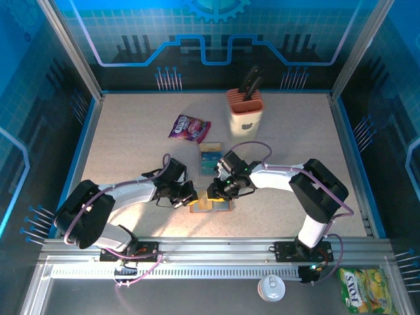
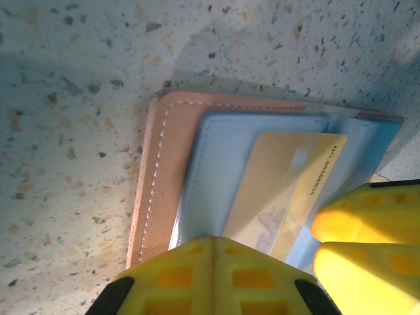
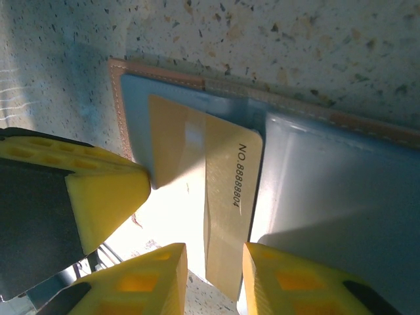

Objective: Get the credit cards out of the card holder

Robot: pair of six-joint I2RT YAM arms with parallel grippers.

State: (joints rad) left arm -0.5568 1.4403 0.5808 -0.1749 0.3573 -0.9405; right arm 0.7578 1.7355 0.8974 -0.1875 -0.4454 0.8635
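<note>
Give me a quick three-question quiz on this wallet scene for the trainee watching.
1. True or false: the left gripper has its fingers together.
2. What number is printed on the tan card sitting in the card holder?
3. Where do the loose teal cards lie? A) stacked on the card holder; B) on the table, beyond the card holder; C) hanging over the table's near edge.
Key: 1 true; 2 88888804; 3 B.

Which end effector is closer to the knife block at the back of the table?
Right. The right end effector sits nearer the arm bases than the knife block, slightly to its left. The left end effector is farther left, at the card holder.
</note>
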